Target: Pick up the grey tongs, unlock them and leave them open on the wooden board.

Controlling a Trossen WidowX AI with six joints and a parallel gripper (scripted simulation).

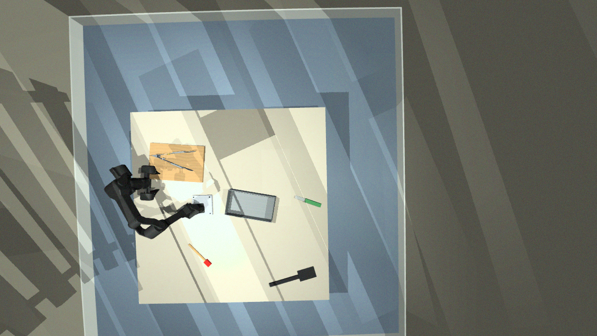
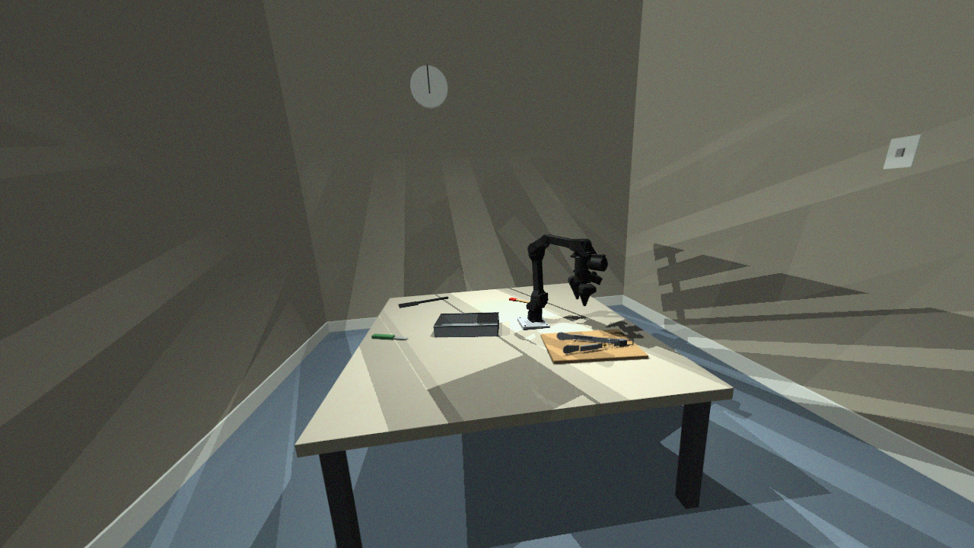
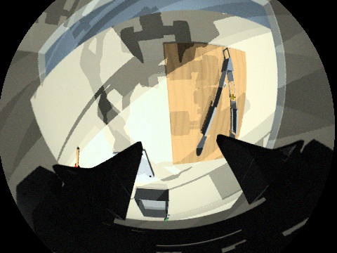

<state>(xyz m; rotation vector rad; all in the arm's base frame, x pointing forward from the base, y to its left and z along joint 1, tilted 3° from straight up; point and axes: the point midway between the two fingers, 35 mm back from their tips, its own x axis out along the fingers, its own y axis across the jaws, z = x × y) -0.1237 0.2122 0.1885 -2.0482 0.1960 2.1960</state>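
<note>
The grey tongs [image 1: 157,156] [image 2: 564,336] [image 3: 227,66] lie on the wooden board [image 1: 196,177] [image 2: 592,356] [image 3: 182,154] with their two arms spread in a V. The hinge end is near the board's edge in the overhead view, and the tips point towards its right side there. My gripper [image 1: 157,182] [image 2: 580,300] [image 3: 180,142] is open and empty. It hangs above the table beside the board, clear of the tongs. In the wrist view its right finger hides part of one tong arm's tip. The roasting tin [image 1: 254,206] [image 2: 466,330] [image 3: 154,193] stands apart with nothing across it.
The arm's white base plate [image 1: 208,199] is between the board and the tin. A green-handled knife [image 1: 313,202] [image 2: 383,336] lies beyond the tin. A red-headed tool [image 1: 207,262] and a black spatula [image 1: 306,273] [image 2: 421,301] lie elsewhere on the table.
</note>
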